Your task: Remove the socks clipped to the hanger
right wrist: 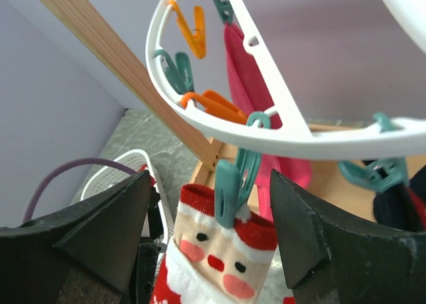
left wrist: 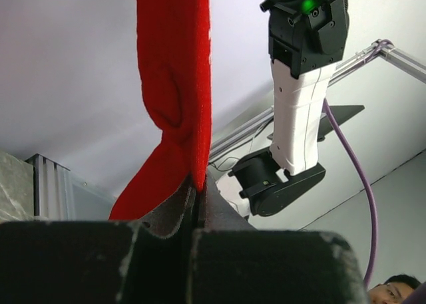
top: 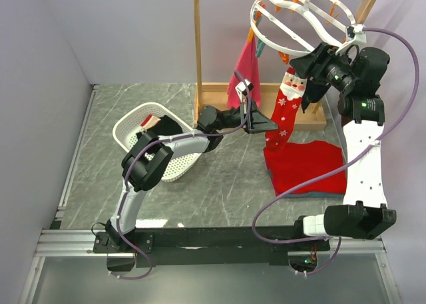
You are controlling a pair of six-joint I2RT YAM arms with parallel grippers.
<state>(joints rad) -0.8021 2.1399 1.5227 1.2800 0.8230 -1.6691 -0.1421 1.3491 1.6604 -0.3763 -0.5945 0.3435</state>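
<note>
A red Santa sock [top: 287, 111] hangs from a teal clip [right wrist: 229, 191] on the white ring hanger [top: 256, 21]. My left gripper [top: 268, 126] is shut on the sock's lower end, and the red cloth [left wrist: 176, 71] rises from between its closed jaws [left wrist: 198, 191]. My right gripper [top: 303, 81] is open just under the ring [right wrist: 219, 121]. Its fingers stand on either side of the teal clip and the sock's Santa-face cuff [right wrist: 219, 251], not touching them [right wrist: 212, 184]. A dark sock [right wrist: 399, 207] hangs from another teal clip at the right edge.
A white basket [top: 133, 128] at the left holds dark socks [top: 165, 126]. A folded red cloth [top: 309, 167] lies under the hanger. A pink towel [top: 245, 71] hangs by the wooden rack post [top: 198, 51]. Orange and teal clips [right wrist: 193, 31] dangle from the ring.
</note>
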